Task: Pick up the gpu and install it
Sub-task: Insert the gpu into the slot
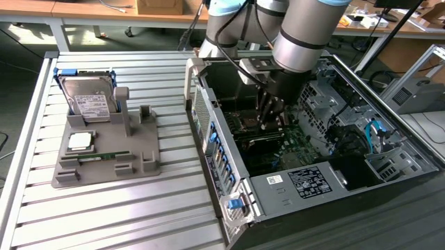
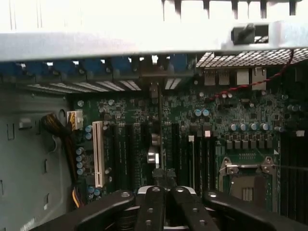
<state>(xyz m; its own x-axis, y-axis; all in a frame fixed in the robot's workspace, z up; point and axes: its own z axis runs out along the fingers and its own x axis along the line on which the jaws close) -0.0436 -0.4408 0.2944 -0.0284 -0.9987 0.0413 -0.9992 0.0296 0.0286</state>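
The gpu (image 2: 158,126) is a thin dark card seen edge-on, standing upright among the expansion slots of the green motherboard (image 2: 231,120) inside the open computer case (image 1: 278,182). Its far end reaches the row of blue slot clips at the case's rear wall. My gripper (image 2: 166,192) is shut, its two black fingers pressed together right at the card's near upper edge. The fingers do not pinch the card; whether they rest against it cannot be made out. In the exterior view the gripper (image 1: 270,121) reaches straight down into the middle of the case.
A white slot (image 2: 99,154) and a yellow-black cable bundle (image 2: 60,130) lie beside the card; the processor socket (image 2: 245,180) sits on the other side. On the slatted table, at the exterior view's left, a grey tray (image 1: 139,166) holds a hard drive (image 1: 90,101), a processor chip (image 1: 81,139) and a green memory stick (image 1: 97,155).
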